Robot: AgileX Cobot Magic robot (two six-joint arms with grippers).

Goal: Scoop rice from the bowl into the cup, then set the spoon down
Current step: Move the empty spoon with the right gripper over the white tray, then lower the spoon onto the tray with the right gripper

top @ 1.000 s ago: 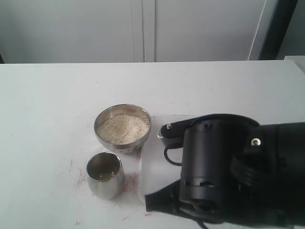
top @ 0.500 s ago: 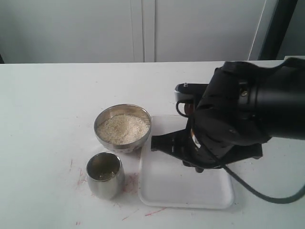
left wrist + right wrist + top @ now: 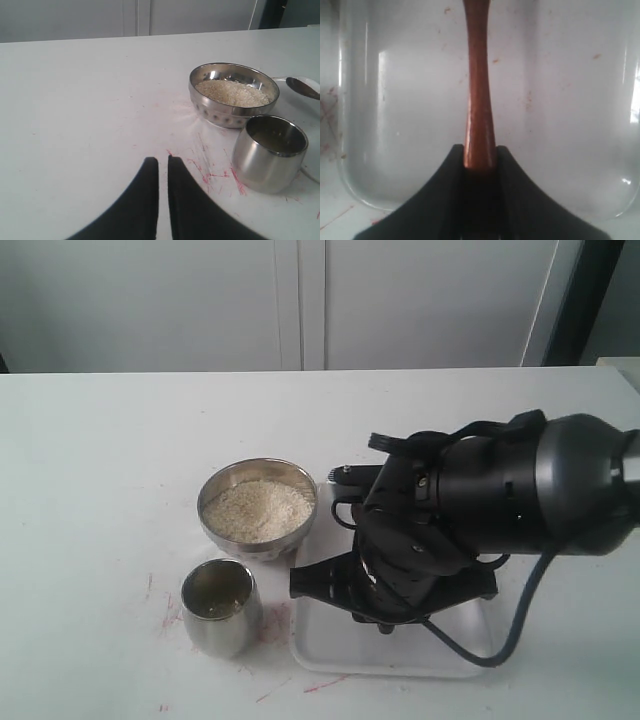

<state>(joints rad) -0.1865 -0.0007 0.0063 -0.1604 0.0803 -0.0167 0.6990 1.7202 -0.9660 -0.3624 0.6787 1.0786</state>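
Right tool [image 3: 479,150]: gripping the spoon [image 3: 477,75] by its handle over the tray [image 3: 330,640], lower right of the frame.
Left tool [image 3: 162,165]: sitting almost shut, holding nothing.
Job: rice [image 3: 257,510] is filling the bowl [image 3: 250,545] and the cup [image 3: 220,625] is looking nearly empty, but the scooping is probably done and the spoon is being set down on the tray.

No text, label, brand, number or sign that I can read in any of the three views. The only markings I see are red marks [image 3: 205,174] on the tabletop [image 3: 75,100], just ahead of the left gripper [image 3: 162,162]. They are loose scratches, not characters.
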